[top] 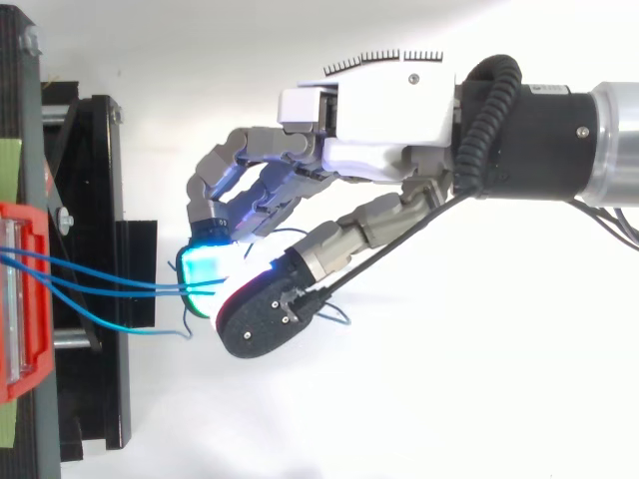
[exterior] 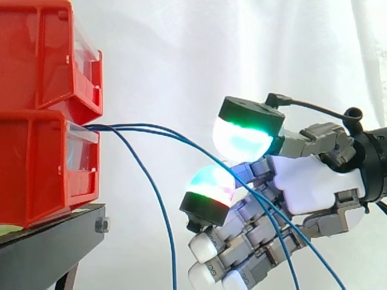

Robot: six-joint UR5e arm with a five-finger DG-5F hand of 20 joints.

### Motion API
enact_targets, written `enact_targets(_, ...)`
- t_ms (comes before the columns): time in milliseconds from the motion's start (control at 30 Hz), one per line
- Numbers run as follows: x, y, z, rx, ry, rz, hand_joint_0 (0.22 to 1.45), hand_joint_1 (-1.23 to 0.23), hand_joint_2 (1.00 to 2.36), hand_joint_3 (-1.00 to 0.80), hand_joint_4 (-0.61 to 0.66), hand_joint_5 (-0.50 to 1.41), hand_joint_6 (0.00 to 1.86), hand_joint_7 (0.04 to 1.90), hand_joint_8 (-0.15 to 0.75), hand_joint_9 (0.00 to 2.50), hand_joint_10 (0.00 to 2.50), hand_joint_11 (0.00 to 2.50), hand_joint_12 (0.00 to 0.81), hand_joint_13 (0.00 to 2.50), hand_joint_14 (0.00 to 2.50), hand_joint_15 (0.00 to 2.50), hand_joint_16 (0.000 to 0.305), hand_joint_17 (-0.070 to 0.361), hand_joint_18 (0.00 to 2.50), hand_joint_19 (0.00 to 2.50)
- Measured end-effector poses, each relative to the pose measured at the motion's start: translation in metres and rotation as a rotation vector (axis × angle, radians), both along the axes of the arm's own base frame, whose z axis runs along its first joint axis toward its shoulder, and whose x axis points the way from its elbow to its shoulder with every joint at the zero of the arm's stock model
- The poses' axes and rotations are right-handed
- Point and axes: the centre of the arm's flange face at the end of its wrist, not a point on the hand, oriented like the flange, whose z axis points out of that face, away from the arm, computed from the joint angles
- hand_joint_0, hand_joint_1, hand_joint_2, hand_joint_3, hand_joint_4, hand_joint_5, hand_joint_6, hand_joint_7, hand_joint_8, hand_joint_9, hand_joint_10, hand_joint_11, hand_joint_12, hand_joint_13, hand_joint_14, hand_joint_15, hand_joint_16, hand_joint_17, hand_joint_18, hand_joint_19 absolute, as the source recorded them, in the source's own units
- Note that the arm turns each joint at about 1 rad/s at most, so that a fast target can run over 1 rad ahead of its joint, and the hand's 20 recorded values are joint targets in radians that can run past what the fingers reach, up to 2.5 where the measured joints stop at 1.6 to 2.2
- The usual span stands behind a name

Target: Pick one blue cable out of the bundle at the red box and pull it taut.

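Drawn in to a narrow pinch at the fingers: green-white pad above, cyan-and-magenta pad below, blue cables passing between them. Looks like two strands caught there, not one. Other fingers curled loosely underneath. Behind them the hand, white at the palm, reaching in from the right at about the height of the lower red box.

Leftward from the pinch, a gentle arc up to the box mouth, so not yet taut by the look of it. Rightward, on past the palm and down toward the lower right. Between box and hand, a third strand hanging free from the same mouth, apart from the pads. From above, the same cables fanning out of the box, crossing the black stand and converging at the pads. Beyond all this, the white curtain.

To do the step well, settle first on a single strand. Probably worth easing the pinch a little, letting one slip out, then closing firmly on the other. Pull to the right, level with the box mouth and straight away from it, slowly, stopping at the first sign of a straight line. Avoid jerking, likely to tug the box on its stand or drag the strand through the pads. Keep clear of the hanging strand, easy to snag on the curled fingers below.
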Motion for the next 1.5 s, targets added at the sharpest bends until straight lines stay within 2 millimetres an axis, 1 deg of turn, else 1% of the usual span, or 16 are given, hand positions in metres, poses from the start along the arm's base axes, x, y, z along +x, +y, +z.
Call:
enact_targets(67, 0.0001, 0.0, 0.0001, 0.0, 0.0, 0.0, 0.6, -0.71, 1.0, -0.45, 0.08, -0.15, 0.92, 1.02, 0.376, 0.74, 0.01, 0.45, 0.338, 0.56, 0.01, 0.25, 0.054, 0.122, 0.57, 0.32)
enact_targets(233, 0.0003, 0.0, 0.0004, 0.001, -0.002, -0.001, 0.64, -0.77, 1.01, -0.32, 0.07, -0.15, 0.93, 1.07, 0.38, 0.75, 0.01, 0.46, 0.337, 0.58, 0.01, 0.24, 0.054, 0.121, 0.59, 0.31)
enact_targets(300, 0.0004, 0.0, 0.0008, 0.001, -0.002, -0.001, 0.66, -0.8, 1.01, -0.29, 0.03, -0.15, 0.93, 1.08, 0.38, 0.75, 0.01, 0.46, 0.336, 0.59, 0.01, 0.25, 0.054, 0.121, 0.59, 0.3)
enact_targets(433, 0.0005, 0.0, 0.0011, 0.0, -0.003, -0.001, 0.73, -0.87, 1.01, -0.36, -0.04, -0.16, 0.95, 1.06, 0.366, 0.71, 0.01, 0.47, 0.343, 0.59, 0.01, 0.25, 0.054, 0.121, 0.61, 0.27)
enact_targets(467, 0.0006, 0.0, 0.0014, 0.0, -0.003, -0.001, 0.74, -0.89, 1.01, -0.42, -0.06, -0.16, 0.95, 1.04, 0.363, 0.71, 0.01, 0.47, 0.344, 0.59, 0.01, 0.25, 0.054, 0.121, 0.61, 0.25)
enact_targets(533, 0.0007, 0.0, 0.0015, 0.0, -0.003, -0.001, 0.77, -0.92, 1.0, -0.49, -0.04, -0.17, 0.95, 1.08, 0.356, 0.68, 0.01, 0.46, 0.345, 0.58, 0.01, 0.24, 0.054, 0.121, 0.61, 0.23)
enact_targets(600, 0.0007, 0.0, 0.0016, 0.0, -0.004, 0.0, 0.79, -0.93, 1.0, -0.5, -0.03, -0.17, 0.95, 1.05, 0.352, 0.67, 0.01, 0.45, 0.347, 0.58, 0.01, 0.23, 0.054, 0.121, 0.61, 0.22)
enact_targets(733, 0.0009, 0.0, 0.0018, -0.001, -0.005, 0.0, 0.73, -0.93, 1.0, -0.5, 0.04, -0.17, 0.94, 0.99, 0.347, 0.67, 0.01, 0.45, 0.343, 0.59, 0.01, 0.26, 0.054, 0.121, 0.62, 0.22)
enact_targets(800, 0.0011, 0.0, 0.0019, -0.001, -0.006, 0.0, 0.6, -0.93, 1.0, -0.5, 0.07, -0.17, 0.94, 0.97, 0.358, 0.69, 0.01, 0.46, 0.333, 0.6, 0.01, 0.29, 0.054, 0.121, 0.63, 0.27)
enact_targets(900, 0.0011, 0.0, 0.0021, -0.002, -0.007, 0.0, 0.51, -0.89, 1.0, -0.5, 0.1, -0.16, 0.93, 0.97, 0.378, 0.71, 0.01, 0.45, 0.335, 0.61, 0.01, 0.3, 0.058, 0.13, 0.66, 0.3)
enact_targets(967, 0.0012, 0.0, 0.0021, -0.002, -0.007, 0.0, 0.49, -0.82, 1.0, -0.5, 0.11, -0.15, 0.93, 0.97, 0.392, 0.73, 0.01, 0.45, 0.347, 0.64, 0.01, 0.31, 0.06, 0.134, 0.67, 0.3)
enact_targets(1067, 0.0012, 0.0001, 0.0021, -0.003, -0.007, 0.0, 0.5, -0.72, 1.0, -0.5, 0.11, -0.14, 0.92, 1.0, 0.4, 0.76, 0.01, 0.45, 0.34, 0.64, 0.01, 0.3, 0.059, 0.133, 0.66, 0.32)
enact_targets(1133, 0.001, 0.0001, 0.002, -0.003, -0.005, 0.0, 0.53, -0.7, 1.0, -0.5, 0.1, -0.14, 0.91, 1.02, 0.393, 0.76, 0.01, 0.44, 0.334, 0.64, 0.01, 0.31, 0.057, 0.128, 0.65, 0.33)
enact_targets(1167, 0.001, 0.0001, 0.0019, -0.002, -0.005, 0.0, 0.58, -0.7, 1.0, -0.5, 0.1, -0.14, 0.91, 1.04, 0.384, 0.76, 0.01, 0.45, 0.323, 0.63, 0.01, 0.31, 0.054, 0.122, 0.63, 0.34)
enact_targets(1233, 0.0009, 0.0001, 0.002, -0.002, -0.005, 0.0, 0.61, -0.73, 1.0, -0.5, 0.09, -0.14, 0.91, 1.06, 0.384, 0.77, 0.01, 0.46, 0.324, 0.64, 0.01, 0.3, 0.053, 0.12, 0.64, 0.34)
enact_targets(1500, 0.0011, 0.0002, 0.002, -0.002, -0.006, 0.0, 0.68, -0.84, 1.01, -0.36, 0.06, -0.14, 0.93, 1.1, 0.381, 0.77, 0.01, 0.48, 0.327, 0.66, 0.01, 0.31, 0.053, 0.12, 0.66, 0.33)
